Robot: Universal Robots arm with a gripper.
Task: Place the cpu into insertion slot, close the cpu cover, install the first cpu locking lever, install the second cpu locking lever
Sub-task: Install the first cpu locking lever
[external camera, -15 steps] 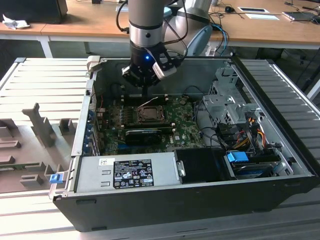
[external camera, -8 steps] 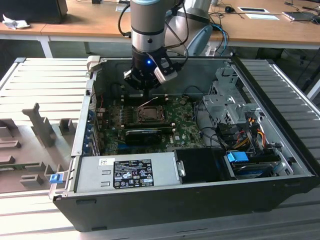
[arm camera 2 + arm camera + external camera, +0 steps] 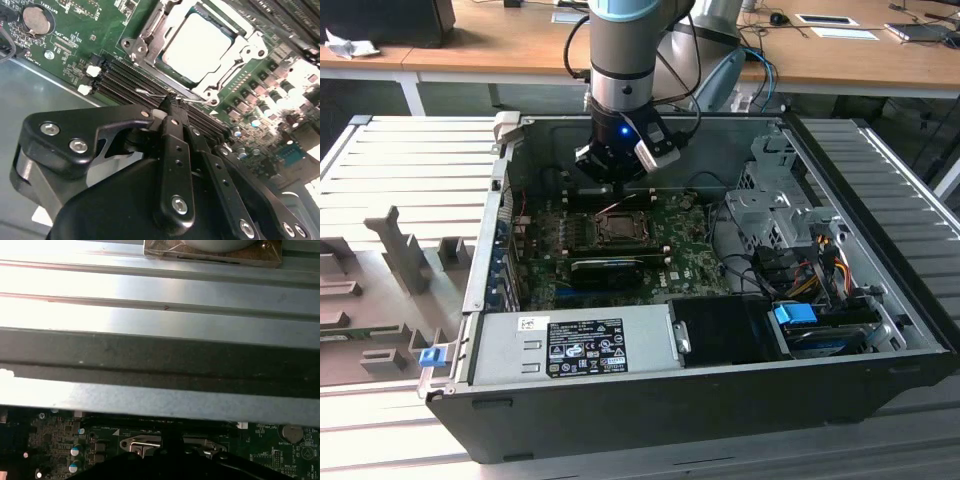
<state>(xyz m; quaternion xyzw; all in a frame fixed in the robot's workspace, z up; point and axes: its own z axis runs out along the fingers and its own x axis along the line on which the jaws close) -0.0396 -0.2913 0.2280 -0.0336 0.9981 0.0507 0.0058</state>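
Sitting in the insertion slot [image 3: 170, 75] under the closed cpu cover [image 3: 227, 60], the cpu [image 3: 200, 42] leaves lever work; the gripper [image 3: 170, 102], pressed together, touches a wire lever [image 3: 150, 92].

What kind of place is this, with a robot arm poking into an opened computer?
Probably a lab or workshop for robot testing: an open computer case sits on a ridged metal bench, with wooden desks behind and the pincer over its green circuit board.

The exterior view is evenly lit and fairly sharp, though the case [image 3: 700, 400] interior sits in shadow; a blue light [image 3: 623, 129] glows at top centre. In the second wrist view, glare whitens the cpu [image 3: 200, 42] and the right edge, and the dark gripper [image 3: 170, 102] looms soft. In the first wrist view, the ribbed metal [image 3: 160, 295] blows out at upper left.
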